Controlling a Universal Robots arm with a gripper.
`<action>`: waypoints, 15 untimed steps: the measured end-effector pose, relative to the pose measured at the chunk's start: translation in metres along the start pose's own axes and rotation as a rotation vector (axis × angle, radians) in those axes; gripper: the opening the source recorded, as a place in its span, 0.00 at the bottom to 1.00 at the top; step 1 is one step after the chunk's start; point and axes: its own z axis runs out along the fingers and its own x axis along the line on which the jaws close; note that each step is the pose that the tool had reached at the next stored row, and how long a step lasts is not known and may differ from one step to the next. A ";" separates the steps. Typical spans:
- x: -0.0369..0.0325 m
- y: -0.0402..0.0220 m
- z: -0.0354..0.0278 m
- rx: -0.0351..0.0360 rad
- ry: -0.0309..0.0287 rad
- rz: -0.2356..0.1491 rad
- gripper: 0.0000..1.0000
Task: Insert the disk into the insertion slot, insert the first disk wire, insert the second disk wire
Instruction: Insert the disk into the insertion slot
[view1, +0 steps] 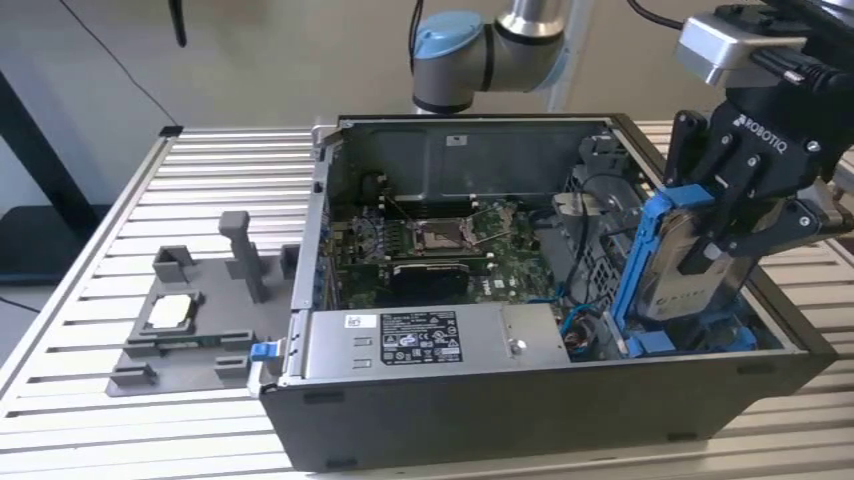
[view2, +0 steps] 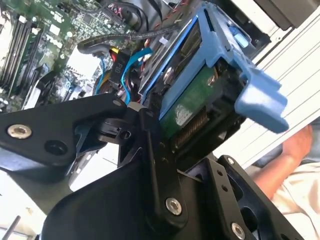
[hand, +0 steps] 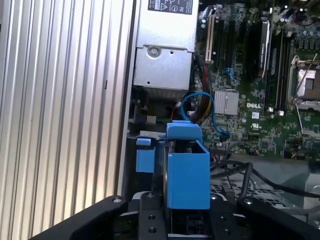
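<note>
Silver-grey disk (view1: 683, 270) in a blue carrier, upright on edge, pinched by the gripper (view1: 731, 232) at its upper half. In the exterior view its lower end meets the blue-tabbed insertion slot (view1: 674, 342) at the case's (view1: 534, 410) 4 o'clock corner. The power-supply box (view1: 400, 338) lies at the disk's 8 o'clock, and a blue cable (hand: 200, 105) loops nearby

The disk (view1: 683, 272) is a silver-grey drive with a white label in a bright blue carrier. It stands on edge, tilted slightly, clamped by the gripper (view1: 731, 232). In the second wrist view its green circuit board (view2: 187, 107) shows. Its lower end meets the insertion slot (view1: 667, 342), whose blue tabs sit in the case's front corner at the exterior view's right. 1 thin blue wire (hand: 200, 93) loops loose nearby.
</note>
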 end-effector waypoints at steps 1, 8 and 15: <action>0.0000 0.0000 -0.0037 -0.0007 -0.0004 0.000 0.33; 0.0004 -0.0063 -0.0162 -0.0296 -0.0038 0.000 0.33; 0.0016 -0.0099 -0.0166 -0.0610 -0.0047 -0.001 0.33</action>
